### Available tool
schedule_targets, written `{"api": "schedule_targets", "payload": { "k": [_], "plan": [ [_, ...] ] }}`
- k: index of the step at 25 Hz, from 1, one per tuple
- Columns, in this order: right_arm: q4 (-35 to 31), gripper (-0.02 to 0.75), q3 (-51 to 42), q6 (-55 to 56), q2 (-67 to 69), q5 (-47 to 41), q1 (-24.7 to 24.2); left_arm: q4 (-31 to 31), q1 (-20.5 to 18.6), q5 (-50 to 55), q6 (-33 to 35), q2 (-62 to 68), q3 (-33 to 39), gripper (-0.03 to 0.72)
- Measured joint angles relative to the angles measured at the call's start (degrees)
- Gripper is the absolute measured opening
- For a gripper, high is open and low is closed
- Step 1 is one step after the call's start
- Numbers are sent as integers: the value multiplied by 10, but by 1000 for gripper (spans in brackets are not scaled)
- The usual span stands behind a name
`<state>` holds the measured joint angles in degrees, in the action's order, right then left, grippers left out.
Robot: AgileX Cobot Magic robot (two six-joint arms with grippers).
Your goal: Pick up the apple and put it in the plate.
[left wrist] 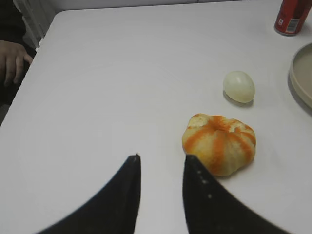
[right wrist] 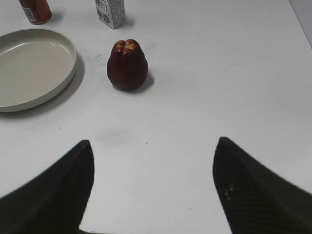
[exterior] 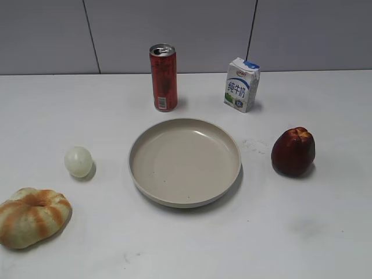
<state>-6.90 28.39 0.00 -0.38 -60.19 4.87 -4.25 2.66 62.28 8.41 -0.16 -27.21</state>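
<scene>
My right end effector [right wrist: 153, 187] hangs spread wide with nothing in it, lined up on the apple [right wrist: 127, 64] at twelve o'clock. The apple stands upright on the counter [right wrist: 219, 87], just beside the plate [right wrist: 34, 66], at its three o'clock, leaving a short carry.

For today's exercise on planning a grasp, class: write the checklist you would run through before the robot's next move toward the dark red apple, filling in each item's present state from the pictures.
1. Dark red lumpy-topped apple standing free on the white table, nothing touching it: ok.
2. Large round beige plate empty, ready to receive: ok.
3. Right claw wide open, apple ahead of it: ok.
4. Path from right claw to apple unobstructed: ok.
5. Left claw holds nothing, beside the orange-striped bread ring: ok.
6. Person's hand at the table's edge staying clear: ok.
</scene>
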Motion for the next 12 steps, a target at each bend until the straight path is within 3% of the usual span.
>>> {"api": "schedule_targets", "payload": {
  "k": [12],
  "plan": [
    [3,571,1,0,1,2,0,0,0,0,0,0,0,235]
  ]
}}
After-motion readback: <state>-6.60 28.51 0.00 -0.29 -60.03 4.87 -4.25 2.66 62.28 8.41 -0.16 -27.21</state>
